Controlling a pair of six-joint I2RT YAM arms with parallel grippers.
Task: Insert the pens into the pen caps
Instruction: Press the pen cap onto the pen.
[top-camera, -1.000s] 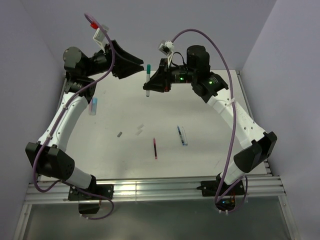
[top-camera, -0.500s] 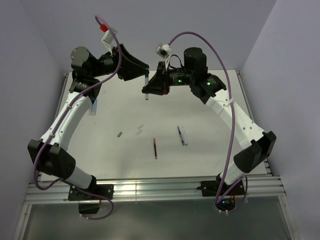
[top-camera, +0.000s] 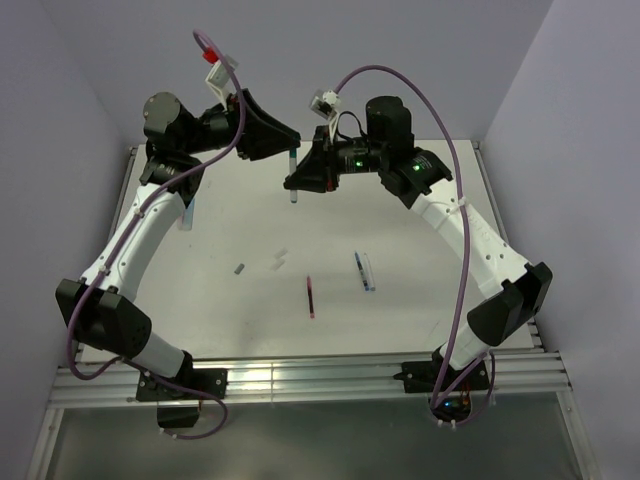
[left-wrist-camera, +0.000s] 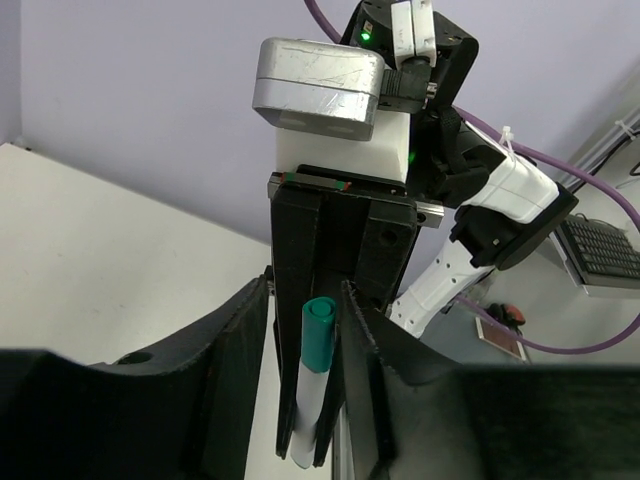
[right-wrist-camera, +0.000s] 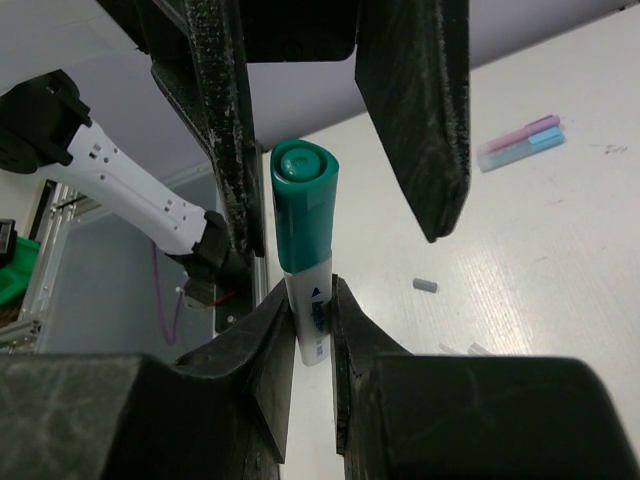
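My right gripper (top-camera: 297, 178) is shut on the body of a white pen (top-camera: 293, 194) and holds it upright above the far middle of the table. In the right wrist view (right-wrist-camera: 311, 300) the fingers pinch the white barrel (right-wrist-camera: 313, 325), which has a teal cap (right-wrist-camera: 303, 205) on its upper end. My left gripper (top-camera: 288, 142) is open, with its fingers (right-wrist-camera: 415, 100) spread on either side of that cap. In the left wrist view (left-wrist-camera: 305, 300) the teal cap (left-wrist-camera: 320, 335) stands between my open jaws, close to the right one.
On the table (top-camera: 420, 290) lie a red pen (top-camera: 310, 297), a dark blue pen (top-camera: 363, 271) beside a pale one, a grey cap (top-camera: 239, 268), white caps (top-camera: 279, 260), and pink and light blue pieces (top-camera: 186, 213) at the left edge.
My left gripper has swung right and closed in on the capped end of the pen. My right gripper has barely moved with the pen. Little has moved in the last half second.
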